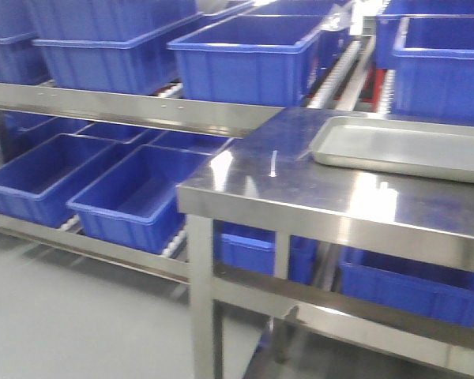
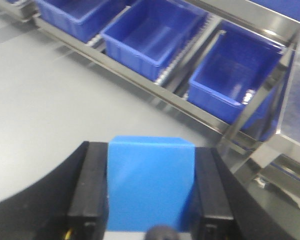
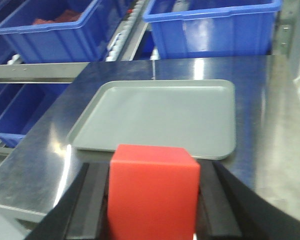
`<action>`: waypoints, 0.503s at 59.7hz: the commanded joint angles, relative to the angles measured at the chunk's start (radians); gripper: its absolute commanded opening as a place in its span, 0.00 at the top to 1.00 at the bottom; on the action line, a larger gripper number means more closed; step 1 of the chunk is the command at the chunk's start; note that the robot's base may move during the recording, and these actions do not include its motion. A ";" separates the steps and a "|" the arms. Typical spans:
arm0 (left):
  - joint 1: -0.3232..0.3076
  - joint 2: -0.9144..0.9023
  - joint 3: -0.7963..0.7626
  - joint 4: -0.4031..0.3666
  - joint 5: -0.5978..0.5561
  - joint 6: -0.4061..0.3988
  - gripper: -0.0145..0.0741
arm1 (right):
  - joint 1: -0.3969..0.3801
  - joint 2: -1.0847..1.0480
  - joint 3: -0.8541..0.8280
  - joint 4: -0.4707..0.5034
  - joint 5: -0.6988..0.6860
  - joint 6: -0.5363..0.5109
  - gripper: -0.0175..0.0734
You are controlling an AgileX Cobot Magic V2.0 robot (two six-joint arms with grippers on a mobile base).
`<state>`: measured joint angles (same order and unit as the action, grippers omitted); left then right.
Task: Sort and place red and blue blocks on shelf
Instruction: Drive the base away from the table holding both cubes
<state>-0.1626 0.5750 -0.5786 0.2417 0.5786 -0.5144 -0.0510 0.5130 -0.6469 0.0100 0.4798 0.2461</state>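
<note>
Left wrist-mounted view is showing your left gripper (image 2: 150, 192) clamping the blue block (image 2: 150, 175) snugly between its black fingers (image 2: 87, 200), hanging over the smooth grey floor (image 2: 50, 100). On the far side, three dark-blue bins (image 2: 150, 35) are sitting side by side on the low level of the shelf (image 2: 140, 82), riding on white rollers (image 2: 172, 62), and their insides are looking bare.

Over on the right wrist cam, your right gripper (image 3: 155, 200) is pinching the red block (image 3: 152, 185) the same way, hovering above the near edge of the shiny steel table (image 3: 45, 150). A shallow grey tray (image 3: 155, 115) is lying flat on the table just beyond the block, with its bottom bare. At the far left, one upper bin (image 3: 20, 42) is holding something reddish, but it's too blurry to say what.

From the front cam, you're looking at the table standing against the right part of the shelf, with the tray at its far right. More bins are lining the upper and lower levels, and the lower left ones are showing bare bottoms. Light is glaring off the tabletop.
</note>
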 commanded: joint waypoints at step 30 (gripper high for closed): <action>0.000 0.002 -0.028 0.013 -0.075 -0.004 0.70 | -0.003 0.001 -0.028 -0.010 -0.090 -0.005 0.74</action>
<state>-0.1626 0.5750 -0.5786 0.2417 0.5786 -0.5144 -0.0510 0.5130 -0.6469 0.0100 0.4798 0.2461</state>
